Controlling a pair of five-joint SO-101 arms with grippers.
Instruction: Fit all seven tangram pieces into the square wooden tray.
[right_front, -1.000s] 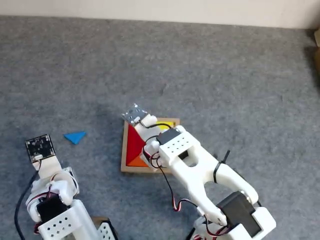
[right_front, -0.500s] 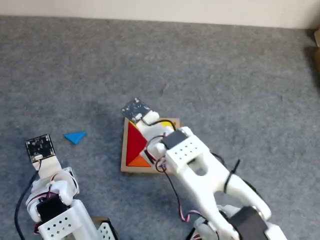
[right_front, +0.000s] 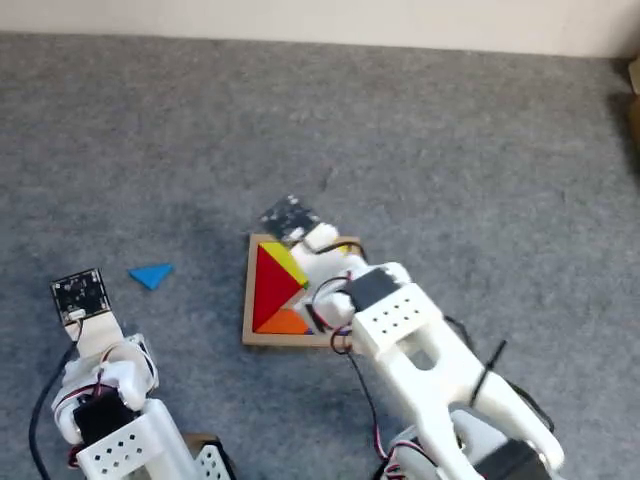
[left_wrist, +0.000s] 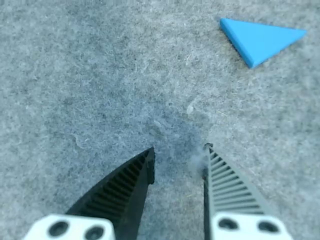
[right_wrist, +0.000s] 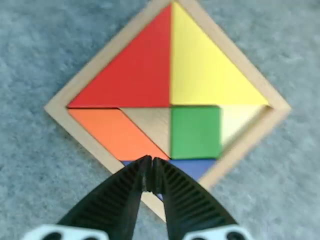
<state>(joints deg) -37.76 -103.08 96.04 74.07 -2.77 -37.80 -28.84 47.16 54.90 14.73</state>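
Grey felt (right_front: 450, 150), one tray (right_front: 246, 300), one blue triangle (right_front: 151, 274)

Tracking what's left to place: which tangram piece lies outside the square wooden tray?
The light blue triangle, alone on the grey carpet; the other pieces sit inside the square wooden tray.

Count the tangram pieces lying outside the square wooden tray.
1: the blue triangular piece lies on the grey carpet, left of the square wooden tray. The right arm may hide others.
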